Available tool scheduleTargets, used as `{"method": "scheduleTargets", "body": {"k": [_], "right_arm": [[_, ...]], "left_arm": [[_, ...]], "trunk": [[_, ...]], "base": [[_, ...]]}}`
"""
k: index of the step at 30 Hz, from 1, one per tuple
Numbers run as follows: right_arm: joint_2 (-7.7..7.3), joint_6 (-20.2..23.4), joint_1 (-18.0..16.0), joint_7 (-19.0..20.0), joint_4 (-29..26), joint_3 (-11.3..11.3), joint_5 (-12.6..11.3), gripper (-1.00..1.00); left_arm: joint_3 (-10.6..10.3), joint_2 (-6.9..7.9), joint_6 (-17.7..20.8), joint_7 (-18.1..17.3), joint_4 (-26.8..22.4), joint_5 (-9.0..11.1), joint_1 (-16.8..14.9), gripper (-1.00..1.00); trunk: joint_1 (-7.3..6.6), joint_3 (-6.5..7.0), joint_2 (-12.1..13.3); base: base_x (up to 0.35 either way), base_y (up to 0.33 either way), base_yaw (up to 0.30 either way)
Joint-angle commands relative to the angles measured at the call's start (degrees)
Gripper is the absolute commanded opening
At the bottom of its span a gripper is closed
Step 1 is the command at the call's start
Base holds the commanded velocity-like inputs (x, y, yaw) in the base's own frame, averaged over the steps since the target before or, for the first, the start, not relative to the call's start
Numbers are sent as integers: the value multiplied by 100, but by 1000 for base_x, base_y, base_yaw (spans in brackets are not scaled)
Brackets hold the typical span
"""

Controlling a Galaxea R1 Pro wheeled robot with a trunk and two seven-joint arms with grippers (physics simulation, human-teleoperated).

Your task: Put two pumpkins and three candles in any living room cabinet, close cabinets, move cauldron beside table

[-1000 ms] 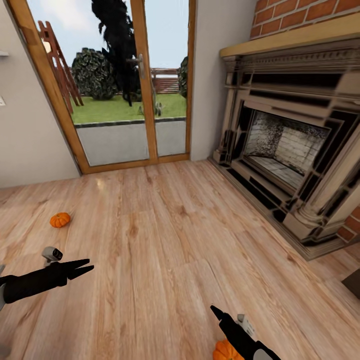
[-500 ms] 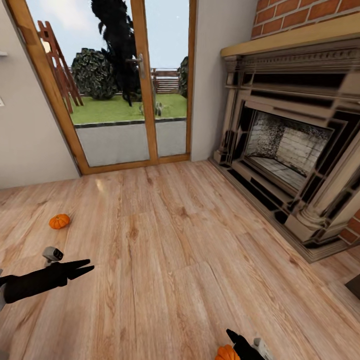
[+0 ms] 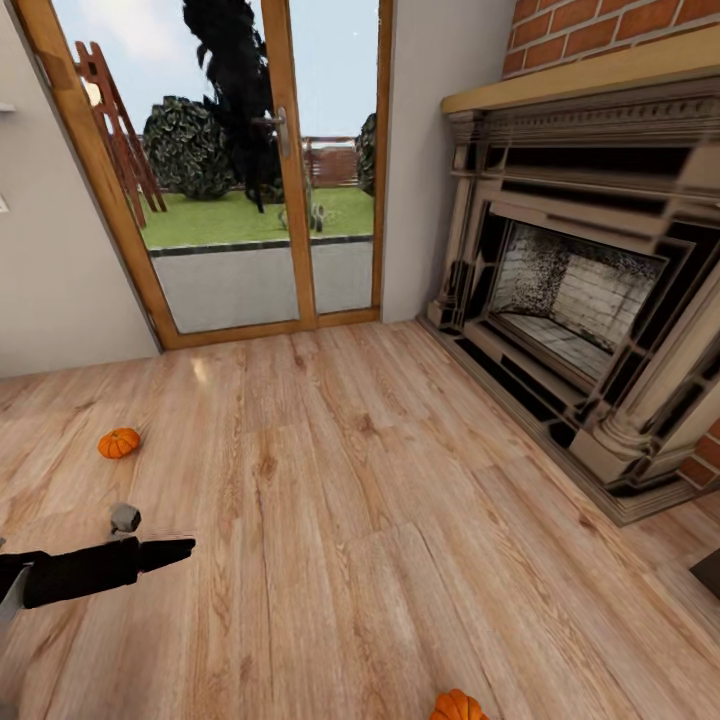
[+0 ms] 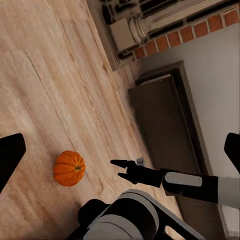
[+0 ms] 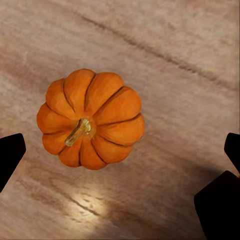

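Orange pumpkin (image 5: 90, 119) sits on open floor (image 5: 175, 45) between the right hand's (image 5: 120, 150) wide-spread fingers.

Even daylight from the glass door (image 3: 235, 170), wide-angle distortion at edges.

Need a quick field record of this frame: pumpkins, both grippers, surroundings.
near pumpkin: on the wood floor, upright, stem up, directly under the right gripper
far pumpkin: on the floor near the glass door, untouched
right gripper: jaws open, above the near pumpkin, not touching it
left gripper: held over bare floor, holds nothing; jaws open
fireplace: along the right wall
dark low furniture: beside the fireplace base
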Motion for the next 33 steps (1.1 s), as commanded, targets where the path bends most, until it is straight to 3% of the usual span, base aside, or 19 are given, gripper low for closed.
{"method": "scheduleTargets", "body": {"k": [1, 4, 8, 12, 18, 26, 33], "right_arm": [[-3, -24, -3, 15, 3, 45, -61, 100], [-2, -42, -3, 7, 3, 45, -61, 100], [-7, -62, -2, 4, 3, 45, -67, 100], [-4, -65, 1, 4, 3, 45, -69, 100], [-7, -66, -1, 4, 0, 45, -69, 100], [-3, -67, -2, 15, -12, 45, -70, 100], [-22, -75, 0, 64, -39, 43, -67, 100]], "left_arm": [[-2, -30, 55, -7, -33, -43, -5, 100], [-5, -183, 59, 151, -173, -113, -9, 100], [-4, -355, 70, 655, -262, -110, -10, 100], [-7, -474, 67, 780, -332, -100, -5, 100], [-40, -943, 65, 818, -590, -104, -2, 100], [-26, -1010, 64, 812, -614, -81, -1, 100], [-14, -995, 64, 789, -614, -48, -1, 100]], "trunk": [[-1, -5, -2], [-1, -5, -2], [-1, -5, -2], [-1, -5, -2], [-1, -5, -2], [-1, -5, -2], [153, -130, -283]], "base": [[0, 0, 0], [0, 0, 0], [0, 0, 0], [0, 0, 0], [0, 0, 0], [0, 0, 0], [0, 0, 0]]}}
